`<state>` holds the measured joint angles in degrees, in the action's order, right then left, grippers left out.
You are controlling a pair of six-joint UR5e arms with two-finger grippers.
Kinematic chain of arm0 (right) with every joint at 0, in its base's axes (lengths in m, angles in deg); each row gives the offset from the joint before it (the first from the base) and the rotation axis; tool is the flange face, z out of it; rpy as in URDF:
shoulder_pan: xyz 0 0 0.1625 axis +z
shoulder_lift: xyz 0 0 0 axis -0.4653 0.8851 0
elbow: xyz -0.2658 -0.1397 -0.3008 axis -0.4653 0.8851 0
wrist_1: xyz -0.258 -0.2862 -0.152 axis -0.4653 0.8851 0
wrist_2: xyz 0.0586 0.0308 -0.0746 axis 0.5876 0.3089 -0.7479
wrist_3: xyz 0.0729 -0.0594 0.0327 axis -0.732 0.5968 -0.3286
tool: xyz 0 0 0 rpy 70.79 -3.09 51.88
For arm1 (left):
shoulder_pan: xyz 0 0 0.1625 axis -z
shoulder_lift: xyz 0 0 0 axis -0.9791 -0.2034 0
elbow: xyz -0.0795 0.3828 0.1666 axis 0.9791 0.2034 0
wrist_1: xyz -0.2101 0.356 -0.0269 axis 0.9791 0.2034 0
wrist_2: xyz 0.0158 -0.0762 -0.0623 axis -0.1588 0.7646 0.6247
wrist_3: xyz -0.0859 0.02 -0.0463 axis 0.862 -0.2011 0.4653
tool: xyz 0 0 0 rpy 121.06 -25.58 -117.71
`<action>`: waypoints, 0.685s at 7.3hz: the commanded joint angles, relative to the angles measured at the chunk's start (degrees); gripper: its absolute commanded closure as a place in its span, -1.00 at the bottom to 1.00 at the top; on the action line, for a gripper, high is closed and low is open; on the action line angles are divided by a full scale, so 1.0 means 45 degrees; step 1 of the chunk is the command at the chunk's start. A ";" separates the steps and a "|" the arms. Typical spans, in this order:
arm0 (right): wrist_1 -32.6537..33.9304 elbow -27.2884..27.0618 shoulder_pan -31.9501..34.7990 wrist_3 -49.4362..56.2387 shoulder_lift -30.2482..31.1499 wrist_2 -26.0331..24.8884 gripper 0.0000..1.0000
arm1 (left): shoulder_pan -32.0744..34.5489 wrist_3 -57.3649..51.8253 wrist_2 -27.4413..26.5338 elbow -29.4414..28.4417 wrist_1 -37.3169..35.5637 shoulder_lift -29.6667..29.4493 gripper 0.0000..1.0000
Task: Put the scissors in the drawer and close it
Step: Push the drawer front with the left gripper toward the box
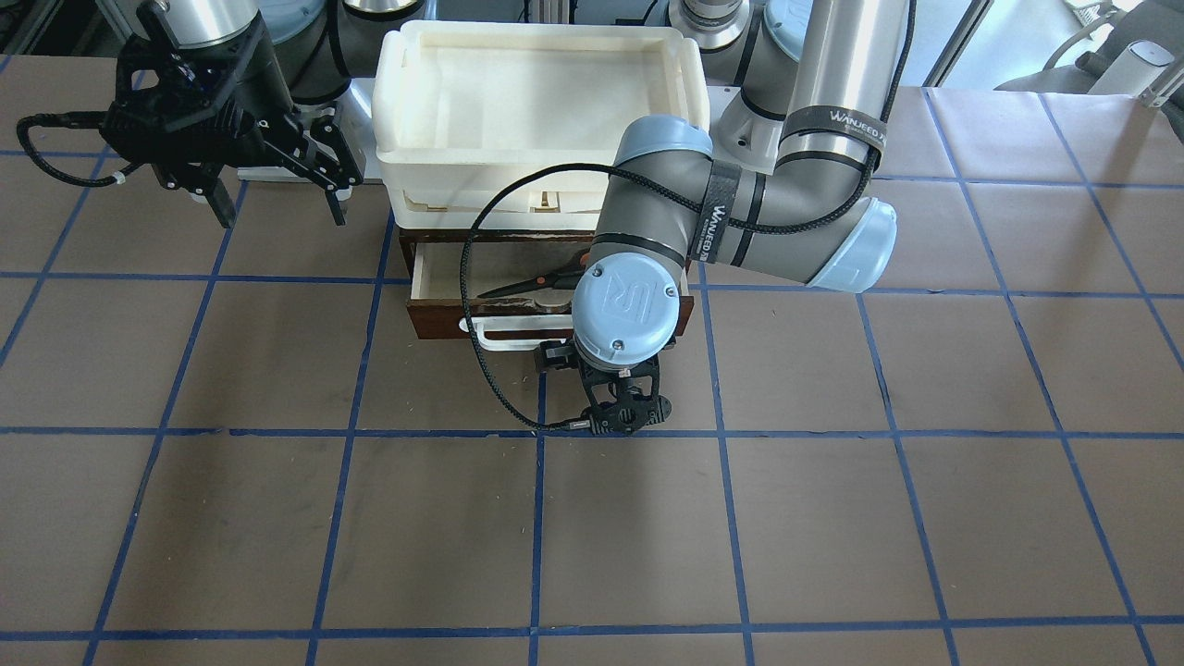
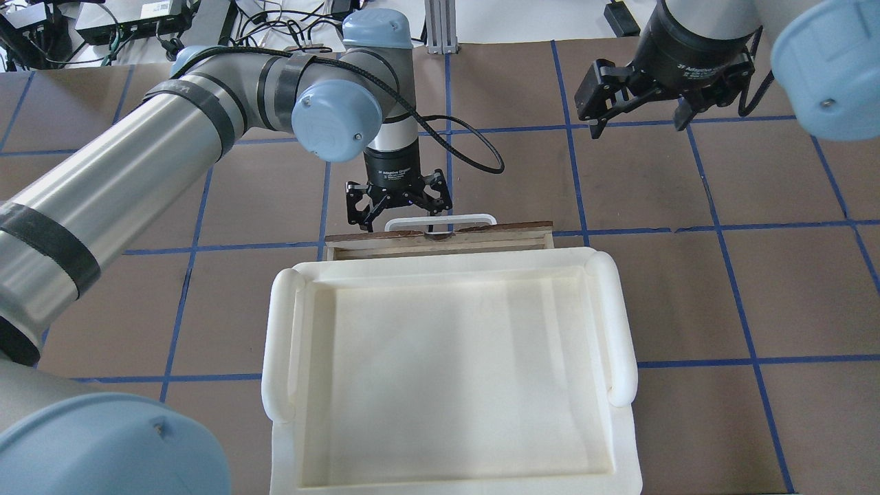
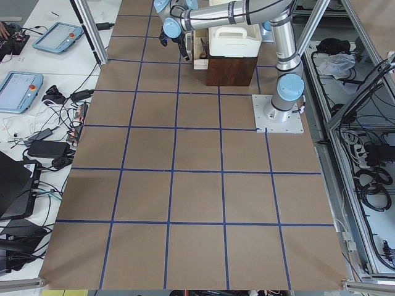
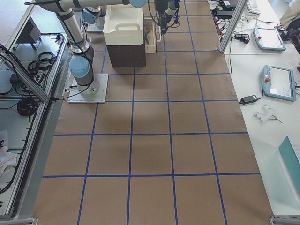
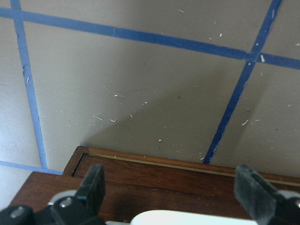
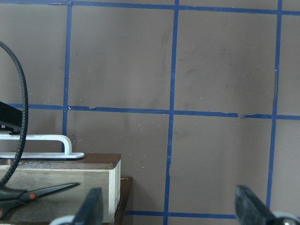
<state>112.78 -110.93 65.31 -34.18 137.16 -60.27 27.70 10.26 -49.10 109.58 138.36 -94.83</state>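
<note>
The drawer [image 1: 444, 319] stands partly open under the cream trays, with a dark brown front and a white bar handle [image 1: 499, 330]. The scissors [image 1: 532, 282] lie inside it, blades toward the view's left; they also show in the right wrist view [image 6: 37, 194]. My left gripper [image 1: 622, 412] is open and empty, pointing down just in front of the drawer front. In the overhead view [image 2: 399, 216] it is at the handle [image 2: 474, 220]. In the left wrist view its fingers [image 5: 91, 187] stand either side of the handle [image 5: 187, 218]. My right gripper [image 1: 277, 190] is open and empty, raised beside the cabinet.
Stacked cream-white trays [image 2: 619, 330] sit on the dark cabinet [image 3: 229, 71] above the drawer. The left arm's wrist [image 1: 814, 231] and black cable [image 1: 476, 277] hang over the drawer. The brown table has a blue tape grid [image 1: 536, 518].
</note>
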 commanded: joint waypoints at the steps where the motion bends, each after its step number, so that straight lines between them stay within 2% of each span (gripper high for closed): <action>1: -0.0009 0.0001 0.0009 0.0036 0.0000 -0.0012 -1.00 | 0.0006 0.0101 -0.0003 0.0089 0.0390 0.0106 -1.00; 5: -0.0029 -0.0019 0.0009 0.0056 0.0000 -0.0052 -1.00 | 0.0239 0.0431 0.0016 0.0206 0.0822 0.0185 -1.00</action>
<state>112.66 -110.98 65.34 -33.90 137.16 -60.41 28.10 11.23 -49.03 110.25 141.54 -94.07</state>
